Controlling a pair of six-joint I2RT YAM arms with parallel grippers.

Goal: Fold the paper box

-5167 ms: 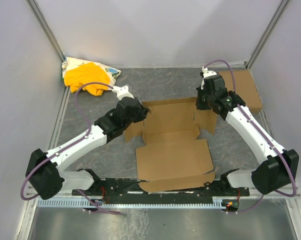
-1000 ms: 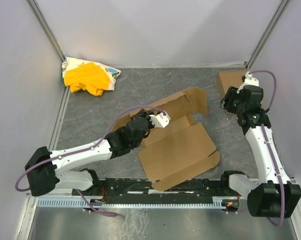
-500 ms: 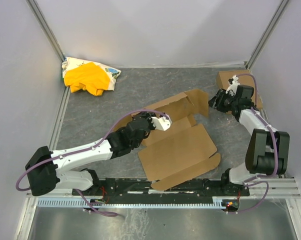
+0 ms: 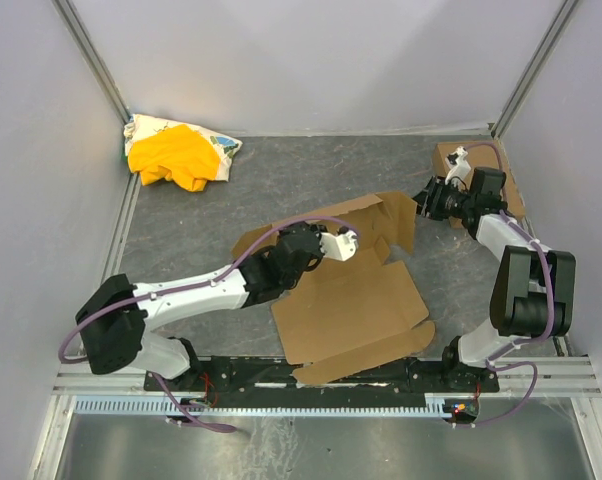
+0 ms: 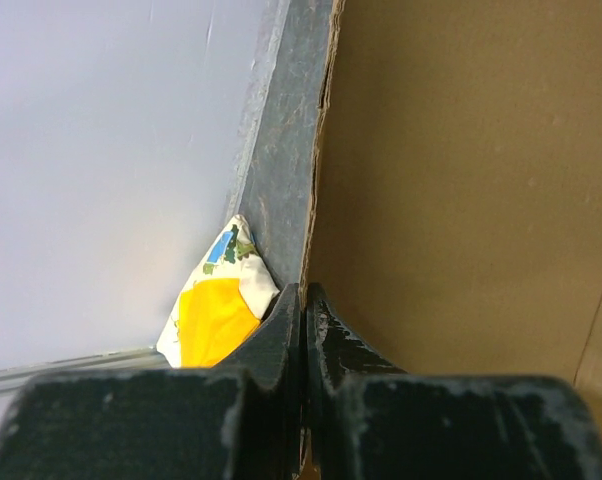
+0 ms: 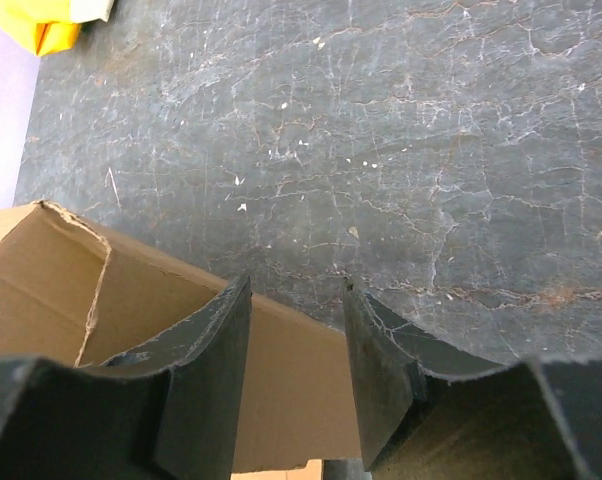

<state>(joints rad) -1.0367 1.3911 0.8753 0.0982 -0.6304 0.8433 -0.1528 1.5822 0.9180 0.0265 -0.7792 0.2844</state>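
The paper box (image 4: 356,300) lies in the middle of the table (image 4: 311,170), a half-opened brown sheet skewed so that its long axis runs from the near edge away and a little to the left. Its near panels lie flat. The far panel (image 4: 366,212) is raised, its top edge running across from left to right and ending at the corner flap (image 4: 401,220).

The left gripper (image 4: 349,243) sits at the inner side of that raised panel. In the left wrist view its fingers (image 5: 281,330) are pressed together with the cardboard edge running into the seam — clamped on the panel, as far as I can judge.

The right gripper (image 4: 424,203) is just beside the corner flap. Its fingers (image 6: 211,340) stand apart, with the flap's edge in the gap, unpinched. So the box lies to this gripper's left, and the right arm is the nearer to the loose flap — closing there looks the likely next call.

Farther out, a small folded box (image 4: 449,160) sits at the far right and a yellow cloth (image 4: 176,155) at the far left.
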